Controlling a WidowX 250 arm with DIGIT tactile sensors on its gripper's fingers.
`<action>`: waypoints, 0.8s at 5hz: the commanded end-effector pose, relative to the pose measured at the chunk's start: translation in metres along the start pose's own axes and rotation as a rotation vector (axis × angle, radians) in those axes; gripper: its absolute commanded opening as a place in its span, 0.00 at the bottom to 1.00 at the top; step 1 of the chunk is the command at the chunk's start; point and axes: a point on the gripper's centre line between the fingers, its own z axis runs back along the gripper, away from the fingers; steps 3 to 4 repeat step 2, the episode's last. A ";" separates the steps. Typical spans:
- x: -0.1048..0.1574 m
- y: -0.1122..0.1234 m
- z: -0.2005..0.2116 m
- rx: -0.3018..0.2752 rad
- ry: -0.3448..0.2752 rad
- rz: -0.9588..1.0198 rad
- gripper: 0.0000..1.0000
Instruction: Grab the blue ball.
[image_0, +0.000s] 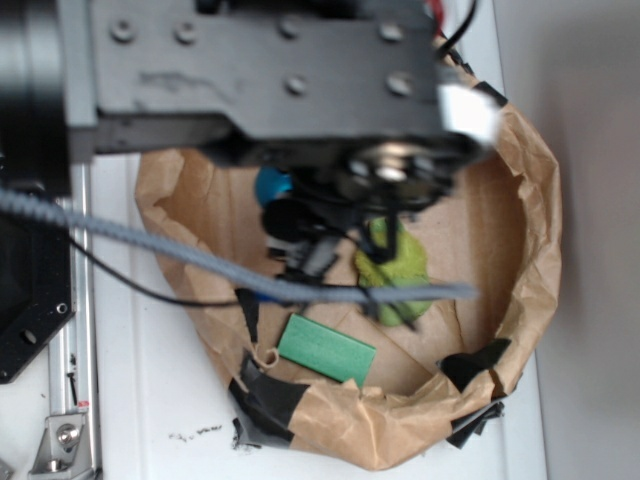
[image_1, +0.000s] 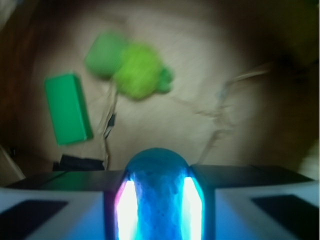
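The blue ball (image_1: 157, 167) fills the gap between my two jaws in the wrist view, pressed on both sides, with its rounded top poking out past them. My gripper (image_1: 157, 195) is shut on it. In the exterior view only a teal patch of the ball (image_0: 272, 185) shows under the dark arm body, at the back left of the brown paper bowl. The gripper (image_0: 280, 210) is largely hidden there by the arm, and its fingers are blurred.
A flat green block (image_0: 326, 349) (image_1: 66, 108) lies on the paper floor. A yellow-green plush toy (image_0: 392, 265) (image_1: 135, 70) lies beside it. The crumpled paper wall (image_0: 530, 230) rings the area, patched with black tape (image_0: 265, 395). A grey cable (image_0: 200, 258) crosses the view.
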 end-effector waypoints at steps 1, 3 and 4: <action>-0.010 -0.005 0.056 0.097 -0.294 0.118 0.00; -0.013 -0.002 0.049 0.092 -0.280 0.113 0.00; -0.013 -0.002 0.049 0.092 -0.280 0.113 0.00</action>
